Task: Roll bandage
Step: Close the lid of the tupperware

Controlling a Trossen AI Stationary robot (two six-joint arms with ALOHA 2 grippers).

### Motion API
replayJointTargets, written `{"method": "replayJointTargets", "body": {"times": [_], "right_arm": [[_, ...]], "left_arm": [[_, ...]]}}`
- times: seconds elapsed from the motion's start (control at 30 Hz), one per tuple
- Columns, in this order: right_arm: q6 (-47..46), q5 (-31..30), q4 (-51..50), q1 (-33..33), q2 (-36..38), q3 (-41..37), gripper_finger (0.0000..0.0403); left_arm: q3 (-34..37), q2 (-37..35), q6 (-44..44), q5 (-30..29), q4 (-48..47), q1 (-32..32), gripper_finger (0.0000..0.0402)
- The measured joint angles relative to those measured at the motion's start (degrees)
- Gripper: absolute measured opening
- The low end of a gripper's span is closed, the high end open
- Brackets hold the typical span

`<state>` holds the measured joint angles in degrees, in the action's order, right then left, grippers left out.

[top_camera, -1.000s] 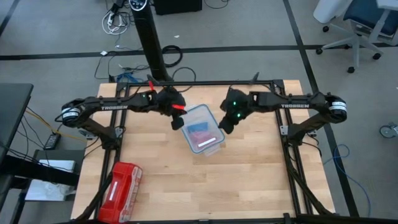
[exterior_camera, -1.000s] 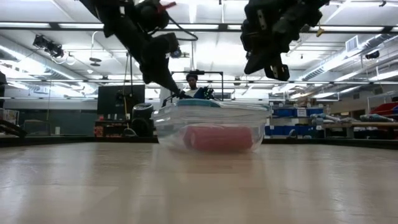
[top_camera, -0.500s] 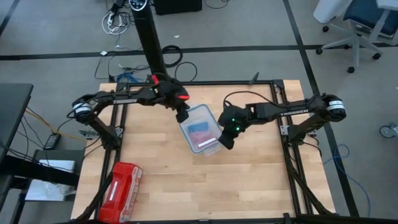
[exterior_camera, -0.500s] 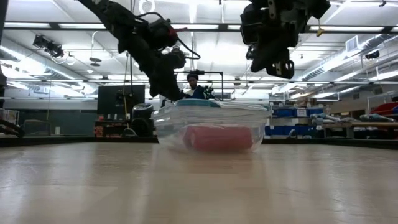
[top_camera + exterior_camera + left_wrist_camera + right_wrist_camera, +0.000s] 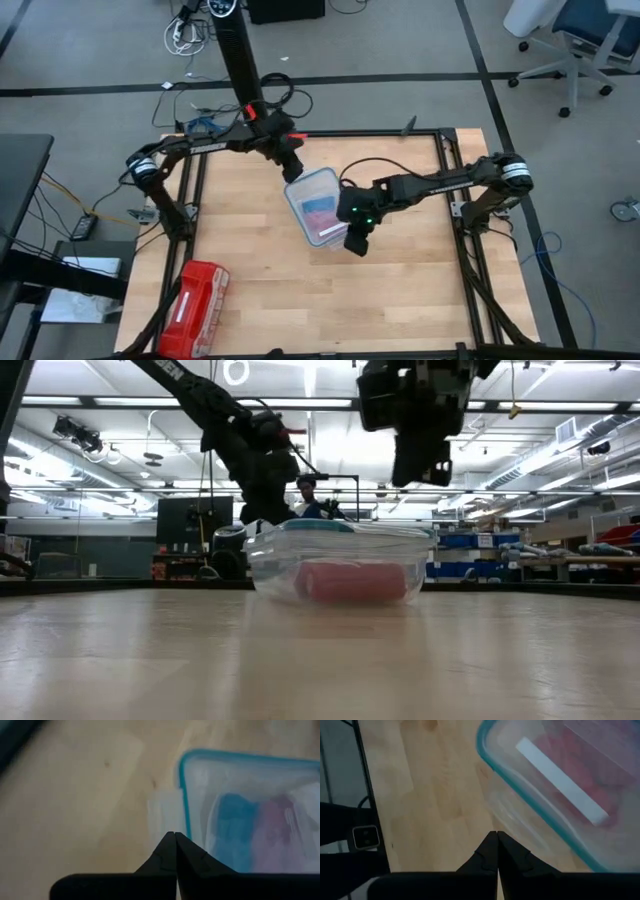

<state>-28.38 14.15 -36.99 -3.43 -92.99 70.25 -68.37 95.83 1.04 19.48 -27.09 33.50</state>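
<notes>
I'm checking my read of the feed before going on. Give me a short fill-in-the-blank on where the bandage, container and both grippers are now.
1. The bandage lies inside a clear container whose lid is ____.
2. Both grippers have their fingers ____.
3. The left gripper is at the container's far corner, and the right gripper is at its ____ corner.
4. The red pack lies ____ the container.

Missing words: on; shut; near; outside

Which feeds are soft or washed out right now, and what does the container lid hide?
Left wrist view: blurred; the bandage is only a blue smear under the container lid. Right wrist view: sharper; lid frosts the contents. Low view: bright ceiling lights, arms silhouetted.
</notes>
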Motion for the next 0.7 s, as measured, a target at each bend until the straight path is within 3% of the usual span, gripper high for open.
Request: {"method": "replayJointTargets", "body": {"times": [0.27, 0.7], "right_arm": [[0.25, 0.92, -0.20, -1.60, -3.44, 1.14, 0.0000], [2.91, -4.10, -0.59, -3.00, -4.50, 0.79, 0.0000]], "left_arm": [[-4.68, 4.73, 0.44, 2.15, -5.67, 0.26, 0.0000], [-6.59, 8.16, 2.08, -1.57, -6.71, 0.13, 0.0000]]}}
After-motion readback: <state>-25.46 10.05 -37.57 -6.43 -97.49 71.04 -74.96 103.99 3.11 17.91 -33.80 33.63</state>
